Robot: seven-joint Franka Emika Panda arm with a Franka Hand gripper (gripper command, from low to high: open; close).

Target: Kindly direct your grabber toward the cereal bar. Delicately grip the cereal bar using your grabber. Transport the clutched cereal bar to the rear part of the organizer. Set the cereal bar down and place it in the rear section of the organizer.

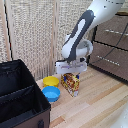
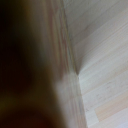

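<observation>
grabber [image 1: 71, 73] directly above granola box [image 1: 70, 85], fingers open | box upright, long axis vertical, right of yellow bowl [image 1: 50, 80] | organizer [image 1: 20, 95] lies left.

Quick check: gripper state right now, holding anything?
Gripper: down on top of the upright cereal bar; whether its jaws are closed on it cannot be told.

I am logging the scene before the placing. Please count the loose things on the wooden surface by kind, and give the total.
Bowls: 2 (yellow bowl, blue bowl)
Cereal bar: 1
Organizer: 1
Total: 4
</observation>
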